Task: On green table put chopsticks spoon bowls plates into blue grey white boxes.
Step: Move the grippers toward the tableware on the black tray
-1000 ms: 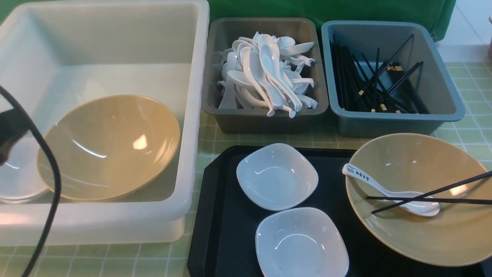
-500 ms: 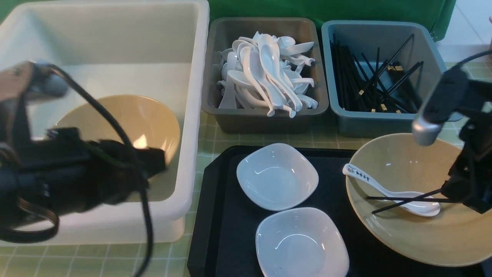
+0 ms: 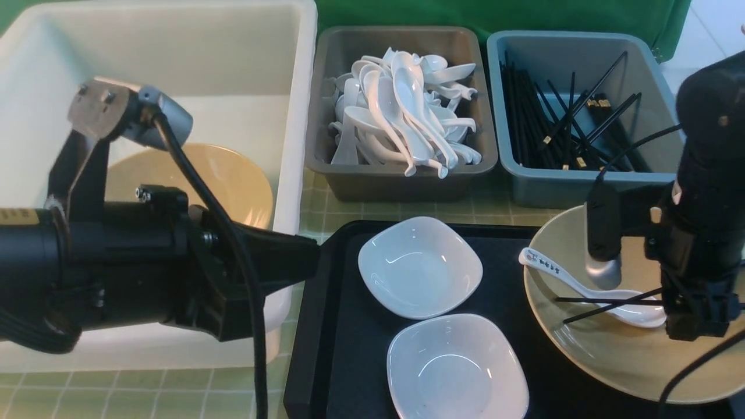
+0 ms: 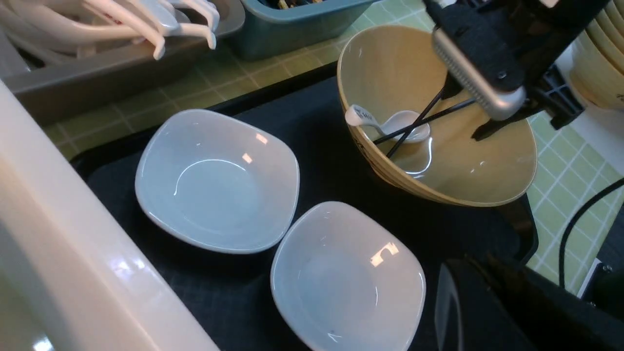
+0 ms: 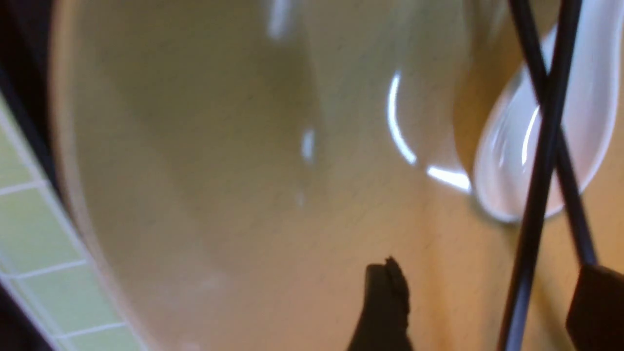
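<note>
**Front view.** On the green table (image 3: 145, 396), 3 boxes stand along the far edge:
- the white box (image 3: 300, 116), with 1 tan bowl (image 3: 244, 186) already inside;
- the grey box (image 3: 401, 186), heaped with plain spoons (image 3: 401, 110);
- the blue box (image 3: 582, 189), holding loose black sticks (image 3: 559, 134).

The black tray (image 3: 326, 326) at the near edge carries 2 plates (image 3: 419, 267). At its right end sits the second bowl (image 3: 611, 361), with the spoon (image 3: 573, 282) and the chopsticks (image 3: 605, 301) inside. The left gripper (image 3: 311, 254) is pinched fully together and empty, at the tray's left edge. The right gripper (image 3: 695, 331) reaches down into the second bowl, over the chopsticks.

**Left wrist view.** The 2 sticks cross over the spoon's scoop. The spoon's handle leans on the bowl's rim on the side toward the plates.

**Right wrist view.** The fingers (image 5: 385, 302) stand wide apart and grip nothing. 1 stick lies plainly in the gap. The other runs up to the far finger, and blur hides whether it is inside the gap.

**Step in hand (judgement).** This is the pick of the chopsticks, bound for the blue box.
- Before closing, shift toward the crossing so both sticks sit between the fingers, but stay clear of the spoon.
- Close fully, since the sticks are thin and slick.
- Lift straight up and check that neither stick drags the spoon or drops back.
</note>
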Robot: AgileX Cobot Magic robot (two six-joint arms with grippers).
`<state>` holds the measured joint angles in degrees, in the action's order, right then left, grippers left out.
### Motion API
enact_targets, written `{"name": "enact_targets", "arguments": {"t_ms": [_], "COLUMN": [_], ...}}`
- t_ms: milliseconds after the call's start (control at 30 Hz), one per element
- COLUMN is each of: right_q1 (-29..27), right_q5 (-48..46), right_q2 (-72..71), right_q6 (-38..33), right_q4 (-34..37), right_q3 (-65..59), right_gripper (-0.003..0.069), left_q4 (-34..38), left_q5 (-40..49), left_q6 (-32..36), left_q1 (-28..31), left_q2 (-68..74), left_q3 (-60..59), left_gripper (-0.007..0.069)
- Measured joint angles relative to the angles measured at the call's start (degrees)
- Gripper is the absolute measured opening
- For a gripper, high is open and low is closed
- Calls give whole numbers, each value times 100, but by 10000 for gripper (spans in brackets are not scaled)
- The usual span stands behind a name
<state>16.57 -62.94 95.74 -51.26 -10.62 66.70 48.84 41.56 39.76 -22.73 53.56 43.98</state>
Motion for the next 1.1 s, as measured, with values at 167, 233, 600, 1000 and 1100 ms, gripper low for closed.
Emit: {"name": "enact_targets", "arguments": {"t_ms": [167,233,600,1000,1100], "right_q1": [5,5,40,530,530], "right_q5": [166,215,189,176,245], "right_q2": [230,307,306,42,117], "right_q6": [-61,-49,145,149,137], "right_q4": [-126,-270,-441,-568,-852], "right_q3": [6,6,12,230,230], "right_gripper": [486,486,360,585,661], "left_q4": [86,91,119,207,210], "left_q5": [10,17,39,53,78], "left_q6": [3,3,3,3,3], "left_q1": [0,0,0,0,0], "left_q2": [0,0,0,0,0], "left_q3": [10,10,10,10,10], "left_gripper": [-1,-1,-1,-1,-1]}}
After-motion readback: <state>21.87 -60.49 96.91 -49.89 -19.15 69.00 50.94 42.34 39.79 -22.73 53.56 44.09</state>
